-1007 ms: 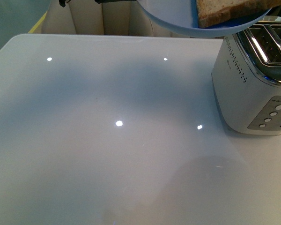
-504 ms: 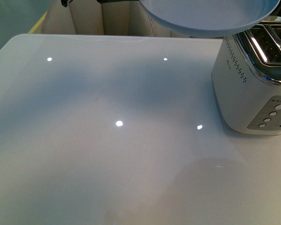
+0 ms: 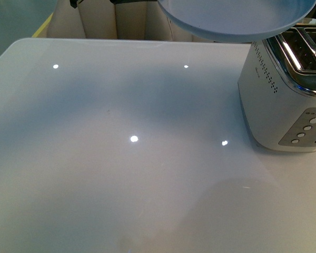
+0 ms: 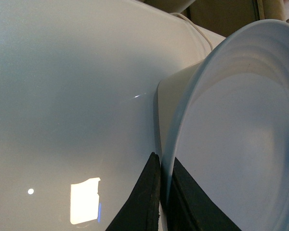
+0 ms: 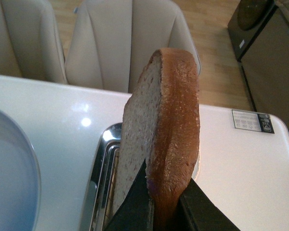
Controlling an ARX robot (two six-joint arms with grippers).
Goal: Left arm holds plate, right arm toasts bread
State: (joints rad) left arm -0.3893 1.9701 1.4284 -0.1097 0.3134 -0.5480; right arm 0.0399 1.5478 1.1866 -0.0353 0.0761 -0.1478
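**A:** Front view first: where's the plate?
**B:** The plate (image 3: 237, 18) hangs in the air at the far right, over the toaster (image 3: 276, 100) and clear of the desk (image 3: 121, 174). No slice shows on it from here, and only the left claw's fingers are in sight.
**A:** Left wrist view?
**B:** The left claw (image 4: 164, 166) is clamped on the plate's rim, one finger on each face. The inside of the plate is bare.
**A:** And the right wrist view?
**B:** The right claw (image 5: 164, 195) pinches the bread (image 5: 168, 120) by its lower end. The slice stands upright, rounded end up, above the toaster's slots, with the plate just to the left.
**A:** So which step is this?
**B:** Loading, I'd judge: the slice is off the plate and not yet seated. The next move calls for lining it up with a slot, lowering it straight, then letting go
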